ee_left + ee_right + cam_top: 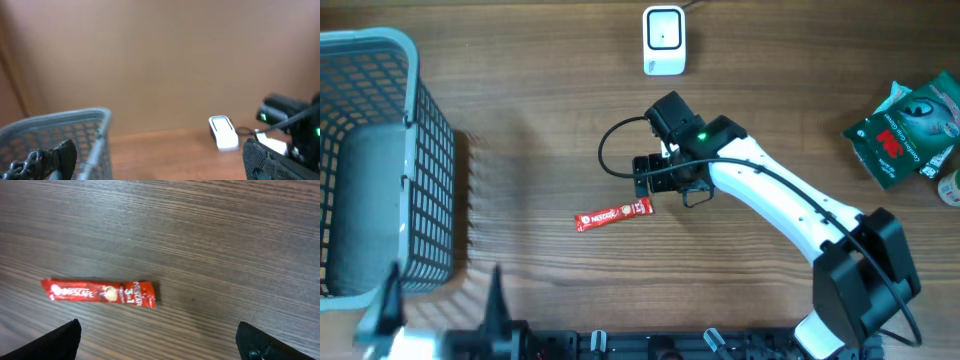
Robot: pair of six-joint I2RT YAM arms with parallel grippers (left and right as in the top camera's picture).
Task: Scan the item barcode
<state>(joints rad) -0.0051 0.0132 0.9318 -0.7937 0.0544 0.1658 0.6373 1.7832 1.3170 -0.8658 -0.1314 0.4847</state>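
Red sachet (100, 293) near released right tool (159, 342); left tool (156, 161) released; only overhead shows green pouch (905, 120).

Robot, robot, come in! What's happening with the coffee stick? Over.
Left gripper open, empty, by the basket. Right gripper open above red coffee sachet, lying flat, not gripped. Nothing lying between it and the scanner.

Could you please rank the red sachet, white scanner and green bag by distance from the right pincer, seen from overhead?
1. Red coffee stick sachet, just lower-left of the right pincer.
2. White box-shaped scanner, toward the top edge.
3. Green foil bag, at the far right.
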